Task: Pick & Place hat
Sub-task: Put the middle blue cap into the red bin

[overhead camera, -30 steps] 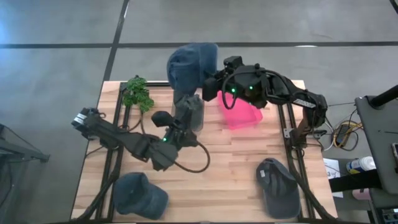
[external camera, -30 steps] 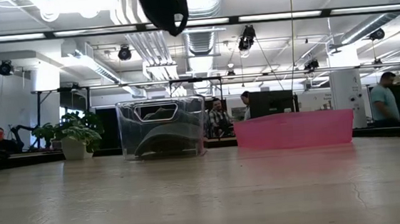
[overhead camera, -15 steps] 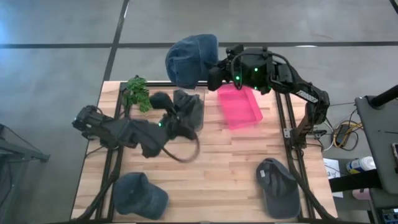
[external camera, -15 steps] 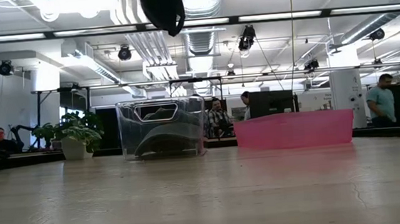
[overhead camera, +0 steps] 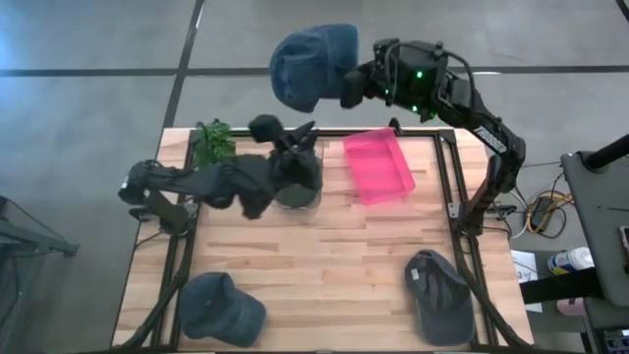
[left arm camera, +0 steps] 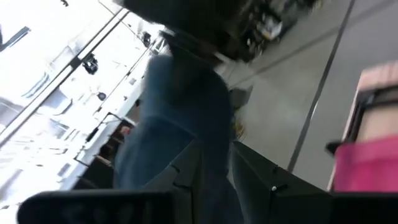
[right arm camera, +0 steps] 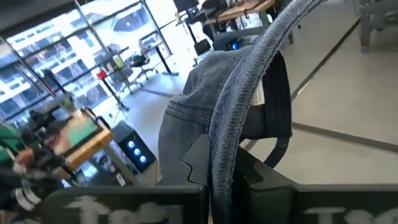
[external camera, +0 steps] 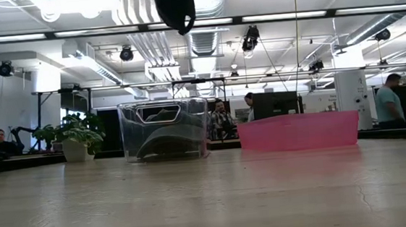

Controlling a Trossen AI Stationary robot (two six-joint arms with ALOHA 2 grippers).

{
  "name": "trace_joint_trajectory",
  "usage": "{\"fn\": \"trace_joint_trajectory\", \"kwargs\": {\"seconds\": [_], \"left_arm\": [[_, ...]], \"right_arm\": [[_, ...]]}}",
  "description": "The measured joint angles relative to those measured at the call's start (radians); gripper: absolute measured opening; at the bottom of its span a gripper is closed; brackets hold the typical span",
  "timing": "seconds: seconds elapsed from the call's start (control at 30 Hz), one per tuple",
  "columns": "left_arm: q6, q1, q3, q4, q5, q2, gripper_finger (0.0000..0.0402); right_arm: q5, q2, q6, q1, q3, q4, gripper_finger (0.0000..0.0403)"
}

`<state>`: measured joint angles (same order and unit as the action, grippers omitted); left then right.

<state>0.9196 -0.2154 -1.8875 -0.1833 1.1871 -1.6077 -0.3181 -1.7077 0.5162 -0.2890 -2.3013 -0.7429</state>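
Observation:
A blue denim hat [overhead camera: 313, 64] hangs high over the table's far edge, held by my right gripper [overhead camera: 352, 87], which is shut on it; it fills the right wrist view [right arm camera: 186, 124]. My left gripper [overhead camera: 285, 143] is open above the clear bin [overhead camera: 300, 185] and tipped up toward the hat. In the left wrist view the denim [left arm camera: 180, 118] shows between its fingers. A dark shape [external camera: 176, 3] at the top of the low view sits over the bin. Two more hats lie on the table's near part: a blue one [overhead camera: 221, 307] and a grey one [overhead camera: 439, 293]. My right gripper pinches the hat's stitched brim edge [right arm camera: 225, 155] between its two fingers. It reaches in level from the table's right. The crown [right arm camera: 186, 118] stands out beyond the fingers, and the hat is lifted clear of the table. My left gripper: I cannot tell whether it touches the hat.
The clear bin [external camera: 164, 129] holds a dark hat. A pink tray [overhead camera: 378, 165] lies right of the bin and a small plant [overhead camera: 214, 146] stands left of it. The table's middle is bare wood. People stand in the room behind.
My right gripper has carried the hat up and past the table's far edge, slightly rightward. My left arm has swung from the table's middle toward the far edge, coming over the clear bin and tipping upward toward the hat.

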Motion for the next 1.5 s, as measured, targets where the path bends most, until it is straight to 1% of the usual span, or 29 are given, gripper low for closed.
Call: {"fn": "trace_joint_trajectory", "kwargs": {"seconds": [0.07,0.13,0.2,0.33,0.37,0.43,0.53,0.67,0.9,1.03,1.2,1.5], "left_arm": [[0.034,0.044,0.057,0.036,-0.039,0.000,0.0078],[0.102,0.085,0.120,0.133,-0.089,0.000,0.0078],[0.211,0.122,0.181,0.274,-0.133,0.000,0.0078],[0.468,0.182,0.290,0.632,-0.270,-0.002,0.0078],[0.505,0.193,0.310,0.698,-0.307,-0.002,0.0078],[0.525,0.216,0.341,0.773,-0.381,-0.002,0.0078],[0.518,0.250,0.357,0.793,-0.444,-0.010,0.0078],[0.504,0.304,0.338,0.798,-0.456,-0.058,0.0078],[0.603,0.365,0.253,0.934,-0.457,-0.161,0.0078],[0.631,0.381,0.220,0.942,-0.450,-0.200,0.0078],[0.668,0.390,0.212,0.986,-0.441,-0.207,0.0078],[0.671,0.426,0.212,1.014,-0.430,-0.209,0.0078]], "right_arm": [[0.025,0.000,0.011,-0.031,0.000,0.021,0.0013],[0.036,-0.001,0.033,-0.059,0.000,0.048,0.0013],[0.043,-0.001,0.057,-0.086,0.000,0.053,0.0013],[0.042,-0.003,0.078,-0.125,0.000,0.053,0.0013],[0.043,-0.003,0.078,-0.134,0.000,0.059,0.0013],[0.055,-0.003,0.076,-0.157,0.000,0.085,0.0013],[0.128,-0.003,0.087,-0.204,0.000,0.133,0.0013],[0.215,-0.003,0.136,-0.252,0.000,0.155,0.0013],[0.240,-0.003,0.165,-0.259,0.005,0.148,0.0013],[0.241,-0.003,0.176,-0.259,0.005,0.148,0.0013],[0.243,-0.003,0.191,-0.259,0.005,0.148,0.0013],[0.277,-0.003,0.218,-0.257,0.005,0.136,0.0013]]}}
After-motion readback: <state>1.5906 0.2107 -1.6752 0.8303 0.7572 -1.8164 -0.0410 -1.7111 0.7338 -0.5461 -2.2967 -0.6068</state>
